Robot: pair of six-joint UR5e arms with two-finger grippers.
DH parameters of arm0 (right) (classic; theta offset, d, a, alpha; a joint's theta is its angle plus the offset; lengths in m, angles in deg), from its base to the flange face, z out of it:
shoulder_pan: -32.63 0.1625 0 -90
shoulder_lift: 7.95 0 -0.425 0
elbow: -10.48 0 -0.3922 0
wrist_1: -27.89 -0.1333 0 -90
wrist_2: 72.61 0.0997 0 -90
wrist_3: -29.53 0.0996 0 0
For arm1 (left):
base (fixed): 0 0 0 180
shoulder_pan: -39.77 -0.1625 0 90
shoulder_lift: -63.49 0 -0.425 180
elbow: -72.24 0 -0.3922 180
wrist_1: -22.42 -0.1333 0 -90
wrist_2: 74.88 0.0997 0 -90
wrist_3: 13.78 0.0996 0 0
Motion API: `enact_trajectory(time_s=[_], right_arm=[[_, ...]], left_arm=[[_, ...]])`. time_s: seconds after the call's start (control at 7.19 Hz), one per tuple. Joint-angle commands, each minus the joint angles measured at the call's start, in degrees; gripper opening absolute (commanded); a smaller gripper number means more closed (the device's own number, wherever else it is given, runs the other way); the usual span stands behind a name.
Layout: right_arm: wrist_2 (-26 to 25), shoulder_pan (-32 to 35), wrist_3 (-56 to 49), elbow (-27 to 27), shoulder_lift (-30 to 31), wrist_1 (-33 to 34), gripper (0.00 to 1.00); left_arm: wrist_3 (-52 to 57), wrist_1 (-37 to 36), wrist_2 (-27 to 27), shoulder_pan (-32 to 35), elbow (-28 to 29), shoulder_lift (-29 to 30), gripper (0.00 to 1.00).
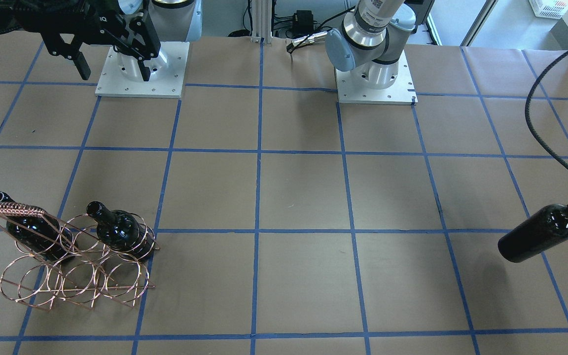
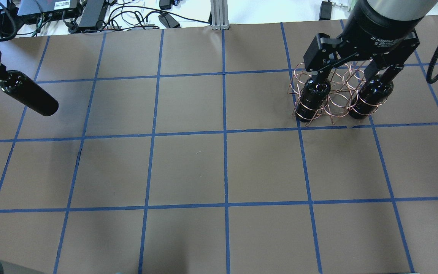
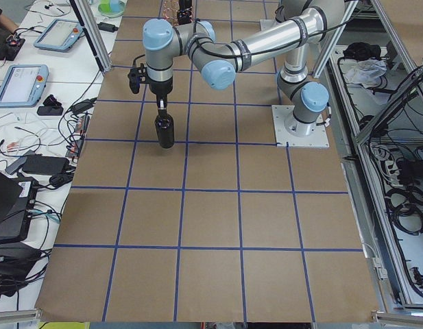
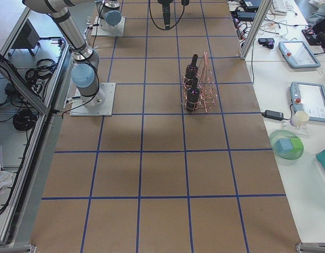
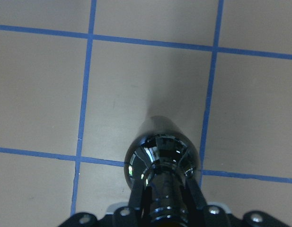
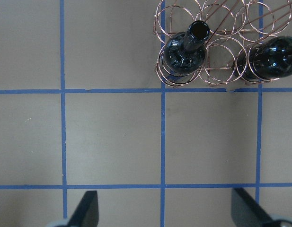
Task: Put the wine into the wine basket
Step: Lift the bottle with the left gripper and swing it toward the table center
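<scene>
Here the left gripper (image 5: 161,203) is clamped on the neck of the wine (image 2: 29,93), which hangs base-down over the table (image 2: 188,167) at the robot's far left, well apart from the basket (image 1: 72,256). Two other bottles (image 1: 35,231) (image 1: 124,231) sit slanted in the basket's outer rings. The right gripper (image 2: 350,66) hangs above the basket, jaws wide and empty.

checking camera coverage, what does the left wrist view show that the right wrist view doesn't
Only the left wrist view: the held bottle, seen looking down along its neck, clamped in the left end effector. Only the right wrist view: the wire rack with two bottles in it, and the right end effector, open, at the bottom edge. Both: the brown table with its blue tape grid.
</scene>
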Motion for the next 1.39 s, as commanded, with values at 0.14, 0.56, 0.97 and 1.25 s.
enact_trajectory(time_s=[0.14,0.56,0.97,1.25], right_arm=[[0.0,-0.1,0.0,0.0,0.0,0.0,1.00],[0.0,0.0,0.0,-0.1,0.0,0.0,1.00],[0.0,-0.1,0.0,-0.1,0.0,0.0,1.00],[0.0,0.0,0.0,-0.1,0.0,0.0,1.00]], left_arm=[[-13.8,-0.5,-0.1,12.6,-5.6,-5.9,0.00],[-23.6,-1.4,0.2,22.7,-9.8,-7.8,0.00],[-31.5,-4.3,0.5,31.1,-16.0,-9.0,0.00],[-32.3,-4.1,0.8,34.7,-17.9,-10.7,0.00]])
